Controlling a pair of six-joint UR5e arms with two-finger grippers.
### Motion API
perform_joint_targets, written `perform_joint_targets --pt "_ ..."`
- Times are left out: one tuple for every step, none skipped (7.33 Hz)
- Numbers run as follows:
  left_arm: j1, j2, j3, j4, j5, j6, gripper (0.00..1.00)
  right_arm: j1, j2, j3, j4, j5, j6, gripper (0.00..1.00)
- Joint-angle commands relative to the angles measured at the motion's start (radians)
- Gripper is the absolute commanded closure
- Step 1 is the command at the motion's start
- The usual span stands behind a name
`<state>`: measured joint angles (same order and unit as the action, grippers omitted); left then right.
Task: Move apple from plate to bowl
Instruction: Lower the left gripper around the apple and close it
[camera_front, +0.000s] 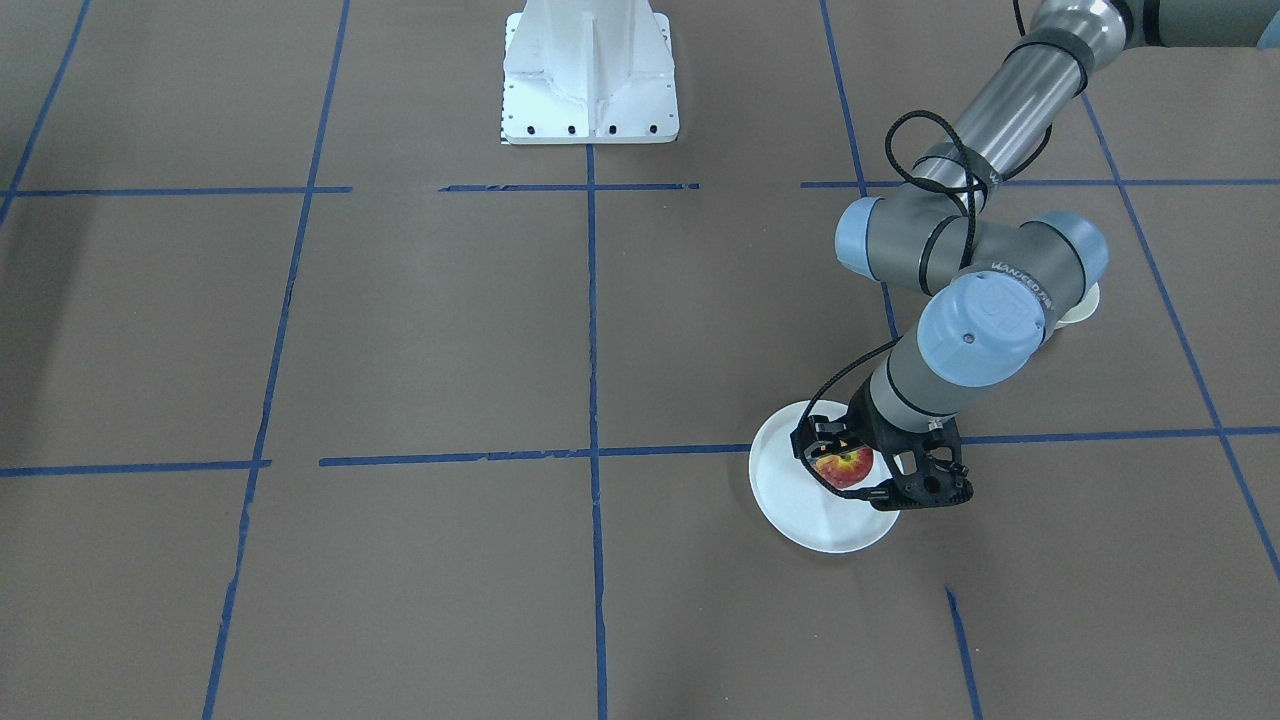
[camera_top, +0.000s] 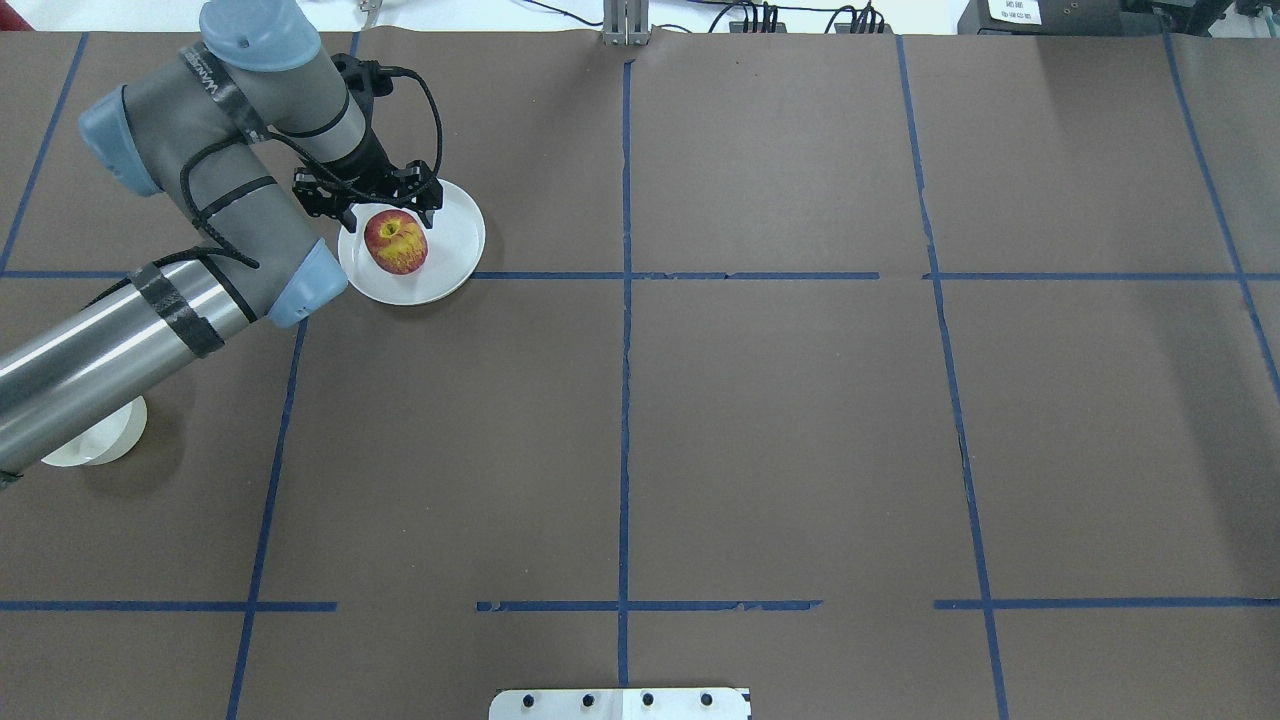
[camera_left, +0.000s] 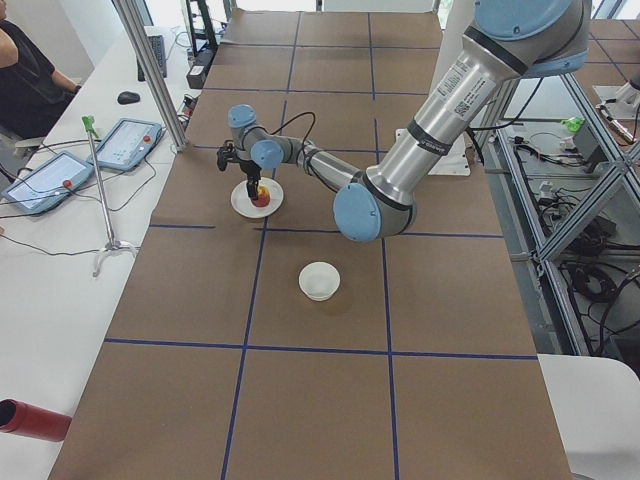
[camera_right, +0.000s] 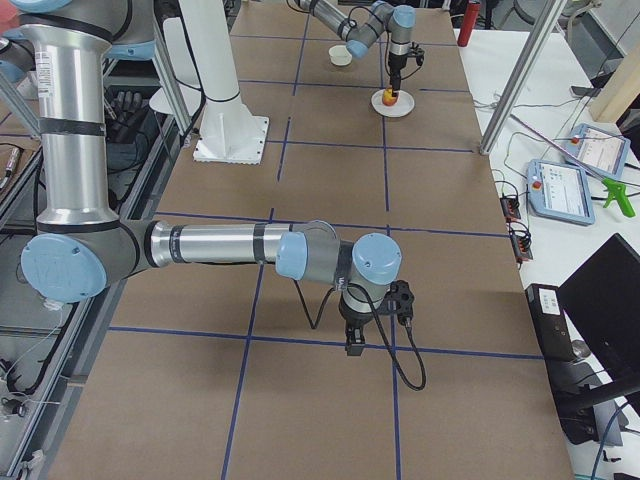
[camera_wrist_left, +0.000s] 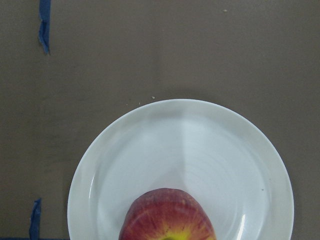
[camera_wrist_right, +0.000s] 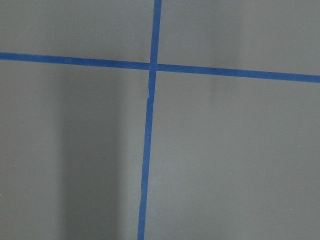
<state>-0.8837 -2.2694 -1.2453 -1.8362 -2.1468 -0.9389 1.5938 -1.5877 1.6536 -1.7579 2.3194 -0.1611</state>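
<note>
Bowl (camera_top: 105, 440) first, at the far left of the overhead view: well behind the left gripper (camera_top: 392, 218), back along its arm, partly covered by the silver forearm (camera_top: 90, 355). Upright on the brown table cover (camera_top: 780, 430), well apart from the plate (camera_top: 455, 250).

Next, the left gripper itself, pointing straight down over the plate, with fingers (camera_top: 430, 198) spread apart. One finger to each side of the apple (camera_top: 396, 243), the fruit lying in the gap between them in the front-facing view. Not closed on it. Contact between pads and skin: cannot tell.

Apple directly beneath that hand, resting near the plate's middle, red, with the yellow stem patch turned upward. Cut off by the bottom edge of the left wrist view, only the top part in sight there. Bare white plate floor ahead of the hand, out to the far rim. Blue tape line (camera_top: 700, 276) passing under the plate's edge, nearer the robot's base than the fingers.

Farther right, outside the overhead view, the right gripper (camera_right: 354, 345), seen only from the table's right end. Aimed down, high over the brown cover, well apart from the plate, apple, bowl and the other hand. Apart or together: cannot tell. Beneath it in the right wrist view, just a crossing of blue tape (camera_wrist_right: 151, 67) on the cover.
</note>
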Motion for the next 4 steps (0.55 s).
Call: perform_joint_targets --pt "0.005 -0.001 0.026 -0.031 0.011 -0.006 0.0 0.0 0.0 0.0 0.0 0.0 0.0 0.0" --pt "0.014 -0.002 0.035 -0.035 0.018 -0.008 0.0 0.0 0.0 0.0 0.0 0.0 0.0 0.0" --pt "0.02 -0.002 0.053 -0.073 0.022 -0.026 0.0 0.0 0.0 0.0 0.0 0.0 0.0 0.0" --pt "0.022 -0.001 0.063 -0.083 0.022 -0.028 0.0 0.0 0.0 0.0 0.0 0.0 0.0 0.0"
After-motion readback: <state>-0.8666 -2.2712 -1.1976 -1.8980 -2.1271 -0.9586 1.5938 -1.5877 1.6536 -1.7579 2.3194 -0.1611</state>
